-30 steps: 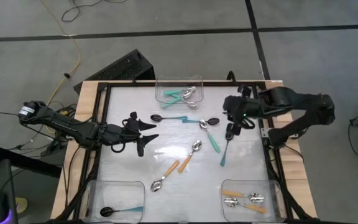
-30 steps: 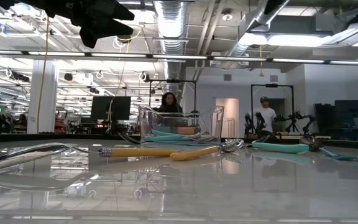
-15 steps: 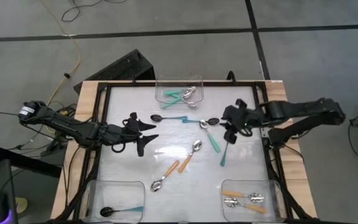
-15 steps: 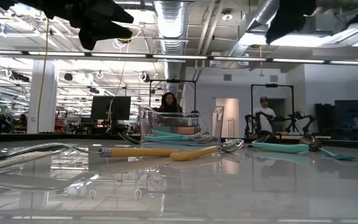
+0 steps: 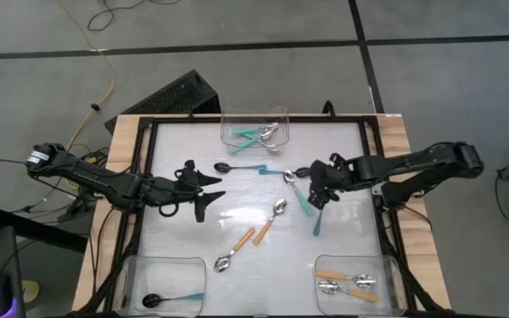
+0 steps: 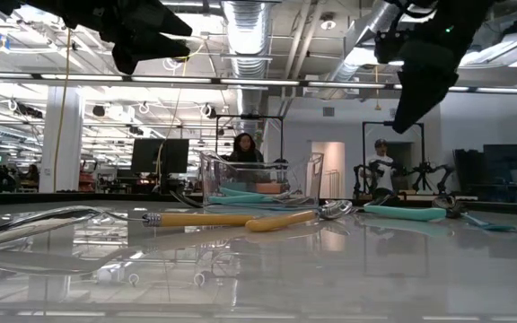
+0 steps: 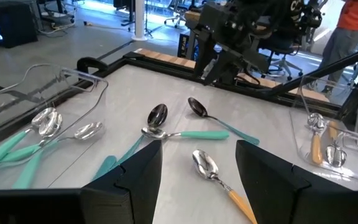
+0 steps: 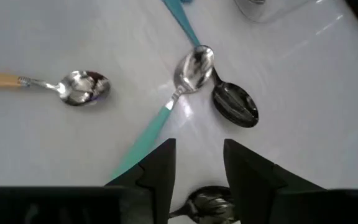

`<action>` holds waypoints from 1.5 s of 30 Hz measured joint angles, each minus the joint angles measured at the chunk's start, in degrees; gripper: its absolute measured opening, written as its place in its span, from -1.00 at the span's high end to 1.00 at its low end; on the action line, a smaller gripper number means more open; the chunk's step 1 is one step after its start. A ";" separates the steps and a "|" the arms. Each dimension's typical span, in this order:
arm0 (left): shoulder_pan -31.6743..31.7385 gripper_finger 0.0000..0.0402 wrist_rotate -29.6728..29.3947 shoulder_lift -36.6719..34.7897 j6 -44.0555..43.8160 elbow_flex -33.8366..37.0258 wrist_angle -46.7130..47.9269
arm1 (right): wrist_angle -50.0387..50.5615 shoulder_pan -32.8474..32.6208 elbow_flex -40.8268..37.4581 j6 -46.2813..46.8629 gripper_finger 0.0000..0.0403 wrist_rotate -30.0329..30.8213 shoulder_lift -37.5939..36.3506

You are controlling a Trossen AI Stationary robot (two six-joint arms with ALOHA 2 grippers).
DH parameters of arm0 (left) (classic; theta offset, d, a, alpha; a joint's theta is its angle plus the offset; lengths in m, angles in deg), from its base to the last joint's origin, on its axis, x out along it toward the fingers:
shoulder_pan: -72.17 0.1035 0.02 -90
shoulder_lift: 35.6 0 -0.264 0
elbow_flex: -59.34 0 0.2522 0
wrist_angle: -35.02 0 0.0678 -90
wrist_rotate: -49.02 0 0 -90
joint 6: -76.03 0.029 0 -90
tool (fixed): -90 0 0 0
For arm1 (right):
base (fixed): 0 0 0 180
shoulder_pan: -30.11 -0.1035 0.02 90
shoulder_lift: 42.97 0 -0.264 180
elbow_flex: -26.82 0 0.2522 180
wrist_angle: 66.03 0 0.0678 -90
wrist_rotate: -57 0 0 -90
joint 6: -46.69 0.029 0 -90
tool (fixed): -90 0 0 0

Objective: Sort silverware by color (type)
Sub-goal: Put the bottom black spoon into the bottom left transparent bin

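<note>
Loose silverware lies on the white table. A black-bowled teal spoon lies far of centre. Two orange-handled spoons lie in the middle. At right of centre, a silver-bowled teal spoon lies by a black bowl. Another dark bowl lies on the table under my right gripper. That gripper hangs open above this cluster, pointing steeply down, high in the low view. My left gripper hovers open left of centre, its fingers empty.
A clear bin at the far edge holds teal spoons with silver bowls. A near-left bin holds a black-bowled teal spoon. A near-right bin holds orange-handled spoons. A black frame edges the table. People stand in the room behind.
My right gripper has come down from high above the table toward the spoon cluster at right of centre, shifting slightly toward the table's left and near edges and rolling at the wrist. It has entered the low view from above. The spoons lie as before.
</note>
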 joint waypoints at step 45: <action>0.01 0.06 0.15 0.02 -0.57 0.00 3.83 | 11.87 -3.83 -0.31 44.42 -0.21 -14.31 16.11</action>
